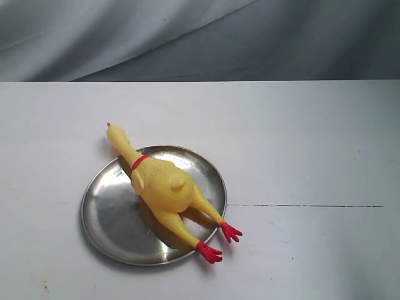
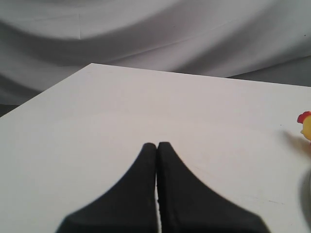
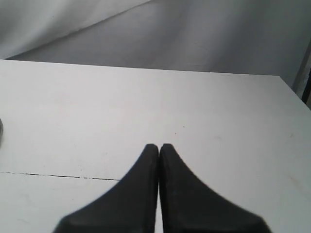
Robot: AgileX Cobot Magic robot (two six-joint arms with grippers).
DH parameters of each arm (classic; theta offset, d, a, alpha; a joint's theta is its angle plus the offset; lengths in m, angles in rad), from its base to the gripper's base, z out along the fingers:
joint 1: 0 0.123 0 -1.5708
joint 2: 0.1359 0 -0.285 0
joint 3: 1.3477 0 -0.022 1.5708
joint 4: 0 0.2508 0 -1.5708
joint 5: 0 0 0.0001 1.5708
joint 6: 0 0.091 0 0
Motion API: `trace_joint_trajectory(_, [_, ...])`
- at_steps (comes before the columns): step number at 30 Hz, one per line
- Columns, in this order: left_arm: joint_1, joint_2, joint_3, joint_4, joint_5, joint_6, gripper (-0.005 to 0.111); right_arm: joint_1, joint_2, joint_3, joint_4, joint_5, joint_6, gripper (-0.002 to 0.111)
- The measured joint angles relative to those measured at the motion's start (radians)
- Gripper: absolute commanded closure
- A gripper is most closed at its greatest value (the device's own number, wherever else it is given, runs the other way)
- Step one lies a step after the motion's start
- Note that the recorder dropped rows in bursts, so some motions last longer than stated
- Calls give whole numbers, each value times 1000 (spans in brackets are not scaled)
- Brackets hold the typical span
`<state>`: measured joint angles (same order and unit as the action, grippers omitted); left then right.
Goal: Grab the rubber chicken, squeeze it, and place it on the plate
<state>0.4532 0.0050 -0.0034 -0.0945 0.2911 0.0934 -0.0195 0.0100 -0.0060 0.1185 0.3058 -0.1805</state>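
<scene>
The left fingers (image 2: 151,148) and the right fingers (image 3: 153,149) are both clenched tight, with nothing in them. They point out over the white bench (image 1: 312,137). The rubber chicken (image 1: 161,187) is well apart from both pairs, out past the tips and off to one side. It lies on the plate (image 1: 112,219), with its head and red feet sticking over the rim. The job looks done, or not begun; I cannot tell which. For a pick, open 1 pair of fingers wide first. Then go around the plump body, not the thin neck, and squeeze softly.
</scene>
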Motion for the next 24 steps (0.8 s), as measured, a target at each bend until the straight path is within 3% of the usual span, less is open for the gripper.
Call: trace_joint_trajectory(24, [0,0,0,0,0,0,107,0,0,2,-18,21,2,108])
